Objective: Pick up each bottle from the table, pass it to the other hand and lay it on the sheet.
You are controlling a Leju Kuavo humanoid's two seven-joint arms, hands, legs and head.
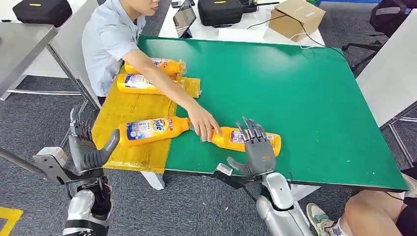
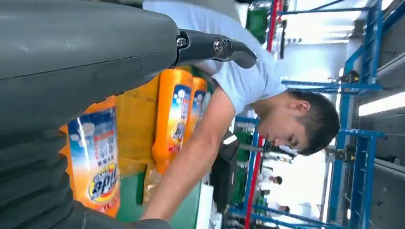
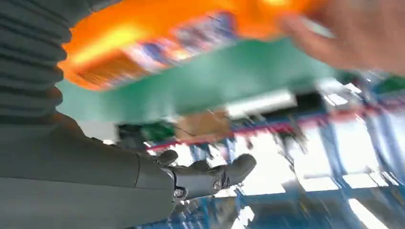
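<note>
An orange bottle (image 1: pixel 226 139) lies on its side on the green table (image 1: pixel 305 98), near the front edge. A person's hand (image 1: pixel 204 125) rests on its neck. My right hand (image 1: pixel 256 147) is open, fingers spread, at the bottle's near side and holding nothing; its wrist view shows the blurred bottle (image 3: pixel 157 33) just beyond that hand (image 3: pixel 95 162). Three more bottles lie on the yellow sheet (image 1: pixel 133 105): one in front (image 1: pixel 152 129) and two at the back (image 1: pixel 155 64) (image 1: pixel 140 82). My left hand (image 1: pixel 91 145) is open at the sheet's near left corner.
A person (image 1: pixel 110 39) sits at the table's far left, arm stretched across the sheet. Someone's leg and shoe (image 1: pixel 364 216) are at the lower right. A cardboard box (image 1: pixel 295 17), black bags (image 1: pixel 219 11) and a tablet (image 1: pixel 184 18) stand on the white table behind.
</note>
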